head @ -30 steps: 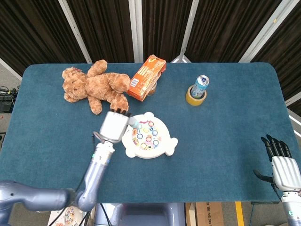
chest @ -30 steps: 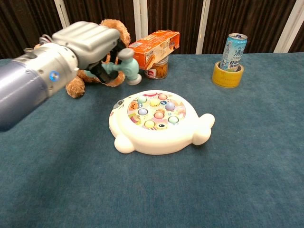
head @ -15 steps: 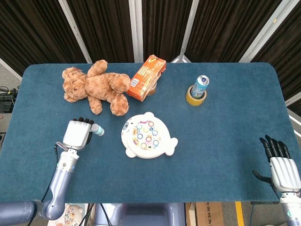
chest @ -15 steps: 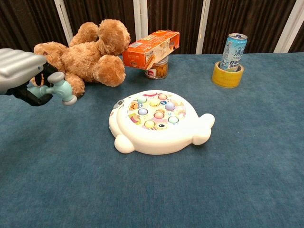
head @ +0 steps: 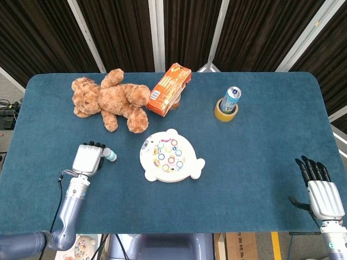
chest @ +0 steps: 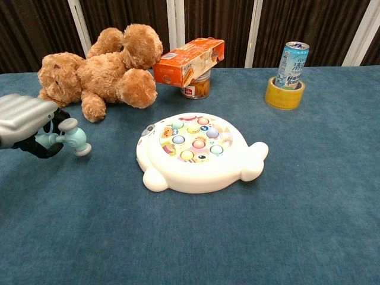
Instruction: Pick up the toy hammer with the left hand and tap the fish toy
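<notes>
Hammer (chest: pixel 70 138) in my left hand (head: pixel 88 158): pale teal toy, grey-white caps on both ends of its head, handle wrapped by my fingers (chest: pixel 52 124), head poking out toward three o'clock, low over the blue surface (head: pixel 249 157). I saw the fish toy (chest: pixel 196 151) well apart at three o'clock of it, white and rounded, with coloured pegs in its round top. My right hand (head: pixel 321 189) sat at the surface's four o'clock edge, fingers straight, apart, holding nothing.
</notes>
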Controlling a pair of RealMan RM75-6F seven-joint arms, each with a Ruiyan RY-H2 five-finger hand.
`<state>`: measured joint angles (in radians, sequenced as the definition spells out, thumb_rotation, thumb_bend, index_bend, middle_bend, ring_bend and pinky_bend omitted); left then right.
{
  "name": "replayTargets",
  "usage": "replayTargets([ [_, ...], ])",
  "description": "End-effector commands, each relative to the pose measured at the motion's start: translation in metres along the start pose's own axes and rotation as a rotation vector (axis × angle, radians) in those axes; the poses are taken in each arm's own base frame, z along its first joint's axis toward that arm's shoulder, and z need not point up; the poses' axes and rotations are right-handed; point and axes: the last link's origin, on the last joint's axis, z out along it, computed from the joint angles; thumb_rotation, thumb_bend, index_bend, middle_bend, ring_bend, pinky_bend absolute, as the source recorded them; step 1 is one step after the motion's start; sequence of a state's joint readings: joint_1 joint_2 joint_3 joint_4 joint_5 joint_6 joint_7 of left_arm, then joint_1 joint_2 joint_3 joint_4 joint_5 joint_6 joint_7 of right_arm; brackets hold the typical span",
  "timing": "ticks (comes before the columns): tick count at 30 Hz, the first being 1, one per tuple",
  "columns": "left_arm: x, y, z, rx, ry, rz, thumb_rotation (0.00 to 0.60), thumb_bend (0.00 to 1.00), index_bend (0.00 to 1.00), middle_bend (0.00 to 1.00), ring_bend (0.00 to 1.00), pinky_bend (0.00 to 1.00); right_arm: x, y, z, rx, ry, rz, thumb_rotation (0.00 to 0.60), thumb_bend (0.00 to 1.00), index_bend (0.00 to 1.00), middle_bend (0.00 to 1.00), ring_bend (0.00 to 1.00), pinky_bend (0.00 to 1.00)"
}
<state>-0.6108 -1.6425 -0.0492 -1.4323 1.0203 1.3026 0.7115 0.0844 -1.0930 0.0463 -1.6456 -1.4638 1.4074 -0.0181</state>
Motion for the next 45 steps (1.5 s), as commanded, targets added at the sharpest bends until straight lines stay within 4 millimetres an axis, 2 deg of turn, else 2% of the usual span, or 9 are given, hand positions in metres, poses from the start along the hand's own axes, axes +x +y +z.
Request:
replayTargets([
  [1,-0.004,0.005,-0.001,-0.015,-0.001,0.003,0.6,0.62,0.63,0.49,0.4,0.54,0.0,0.0,0.0,0.002,0.002,-0.001,0.6,0.18,0.0,0.0,0.0,0.0],
  [5,-0.009,0.011,-0.002,-0.025,-0.001,0.001,0.6,0.62,0.61,0.49,0.4,0.54,0.0,0.0,0.0,0.005,-0.001,0.0,0.6,0.18,0.0,0.0,0.0,0.0],
  [11,-0.014,0.016,-0.004,-0.033,-0.005,-0.006,0.6,0.56,0.58,0.48,0.4,0.54,0.0,0.0,0.0,0.011,-0.001,-0.003,0.6,0.18,0.0,0.0,0.0,0.0],
  [21,-0.016,0.011,-0.005,-0.024,-0.015,-0.004,0.6,0.31,0.49,0.4,0.36,0.49,0.0,0.0,0.0,0.01,-0.002,-0.004,0.6,0.18,0.0,0.0,0.0,0.0],
  [28,-0.014,0.009,-0.005,-0.018,-0.011,-0.005,0.6,0.24,0.43,0.35,0.32,0.45,0.0,0.0,-0.001,0.011,-0.001,-0.004,0.6,0.18,0.0,0.0,0.0,0.0],
  [31,-0.012,0.008,-0.005,-0.013,-0.007,-0.007,0.6,0.19,0.38,0.3,0.29,0.41,0.0,0.0,-0.001,0.011,0.0,-0.005,0.6,0.18,0.0,0.0,0.0,0.0],
  [35,-0.01,0.006,-0.006,-0.004,-0.005,-0.016,0.6,0.16,0.32,0.25,0.25,0.37,0.0,0.0,-0.001,0.01,-0.001,-0.004,0.6,0.18,0.0,0.0,0.0,0.0],
  [41,-0.002,-0.001,-0.007,0.004,0.01,-0.035,0.6,0.15,0.18,0.14,0.17,0.3,0.0,0.0,-0.001,0.01,-0.002,-0.005,0.6,0.18,0.0,0.0,0.0,0.0],
  [45,0.009,-0.004,-0.008,0.005,0.034,-0.056,0.6,0.13,0.16,0.12,0.15,0.27,0.0,0.0,-0.001,0.01,-0.002,-0.005,0.6,0.18,0.0,0.0,0.0,0.0],
])
